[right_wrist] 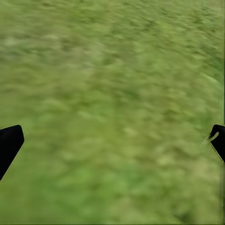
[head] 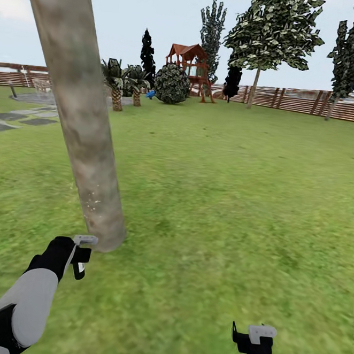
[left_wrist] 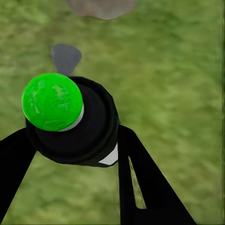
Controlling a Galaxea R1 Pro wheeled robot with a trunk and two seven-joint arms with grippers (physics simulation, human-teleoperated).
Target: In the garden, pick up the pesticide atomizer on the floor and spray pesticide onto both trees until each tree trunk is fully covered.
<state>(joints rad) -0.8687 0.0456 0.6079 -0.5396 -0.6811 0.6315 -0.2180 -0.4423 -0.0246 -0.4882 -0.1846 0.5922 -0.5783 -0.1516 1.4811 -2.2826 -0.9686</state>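
A thick mottled grey-brown tree trunk (head: 80, 115) leans across the left of the head view, its base (left_wrist: 101, 7) on the grass. Small pale specks dot the bark low down (head: 92, 202). My left gripper (head: 78, 257) hangs just in front of the trunk's base, shut on the pesticide atomizer (head: 85, 240). In the left wrist view the atomizer (left_wrist: 75, 122) is a dark round body with a bright green end, held between the black fingers (left_wrist: 140, 173). My right gripper (head: 254, 334) stands open over bare grass (right_wrist: 112, 93). A second tree (head: 254, 87) stands far off by the fence.
Open lawn stretches ahead and to the right. Grey stepping stones (head: 21, 118) lie at far left. Short palms (head: 117, 88), a round shrub (head: 172, 84) and a red play tower (head: 189, 65) stand at the back before the brown slatted fence (head: 302, 100).
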